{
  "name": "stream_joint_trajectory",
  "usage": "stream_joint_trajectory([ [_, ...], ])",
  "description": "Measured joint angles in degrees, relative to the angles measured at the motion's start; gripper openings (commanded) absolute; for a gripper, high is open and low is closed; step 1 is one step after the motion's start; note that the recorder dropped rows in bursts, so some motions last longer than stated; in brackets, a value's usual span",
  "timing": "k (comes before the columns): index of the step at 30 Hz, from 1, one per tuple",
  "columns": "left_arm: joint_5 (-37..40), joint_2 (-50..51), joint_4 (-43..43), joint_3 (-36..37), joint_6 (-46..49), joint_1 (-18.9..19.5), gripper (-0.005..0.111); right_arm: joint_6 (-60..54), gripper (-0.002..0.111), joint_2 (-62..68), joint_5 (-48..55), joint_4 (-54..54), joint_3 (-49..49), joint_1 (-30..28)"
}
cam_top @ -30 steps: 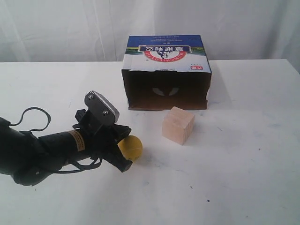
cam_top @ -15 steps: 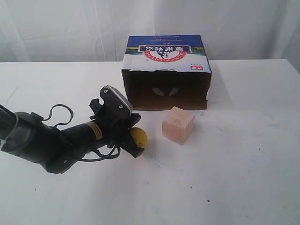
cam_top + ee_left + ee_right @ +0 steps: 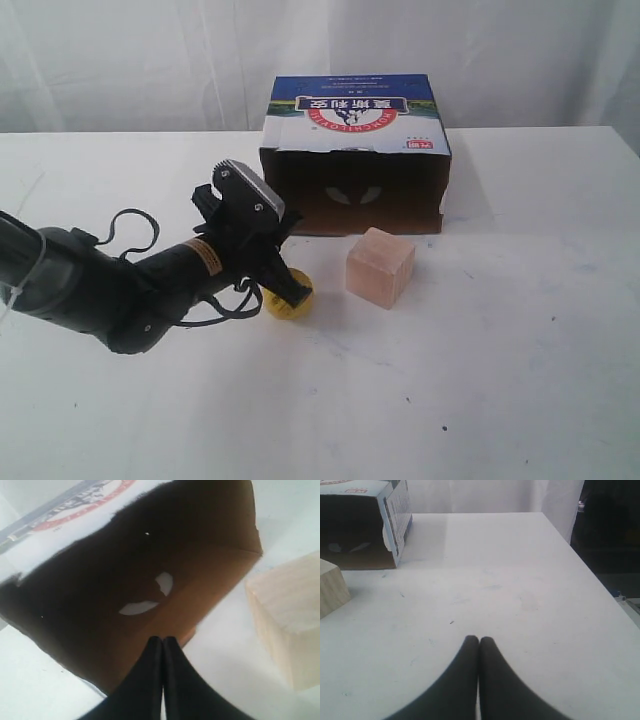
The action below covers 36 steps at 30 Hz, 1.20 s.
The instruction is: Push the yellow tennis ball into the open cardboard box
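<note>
Now my left gripper, clenched on nothing, touches the top of the yellow tennis ball. The open cardboard box gapes just beyond, slightly rightward.

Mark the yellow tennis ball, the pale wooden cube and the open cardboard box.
small yellow tennis ball (image 3: 284, 308): exterior view, its lower visible surface.
pale wooden cube (image 3: 368, 275): exterior view, the side face turned to the camera.
open blue-topped cardboard box (image 3: 352, 195): exterior view, dark inner back wall.

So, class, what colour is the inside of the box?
The box is brown inside, darker in shadow; the left wrist view shows it best.
</note>
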Motion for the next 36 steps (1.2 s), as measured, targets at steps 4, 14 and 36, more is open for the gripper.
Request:
stream_joint_trajectory([
  [4, 0.58, -3.21, -1.85, 1.29, 0.13, 0.11, 0.000, 0.00, 0.000, 0.00, 0.00, 0.00, 0.00, 0.00],
  [14, 6.97, -10.11, -1.57, 16.06, -7.58, 0.21, 0.000, 0.00, 0.000, 0.00, 0.00, 0.00, 0.00, 0.00],
  [36, 5.29, 0.83, 0.88, -4.80, -5.66, 0.43, 0.000, 0.10, 0.000, 0.00, 0.00, 0.00, 0.00, 0.00],
])
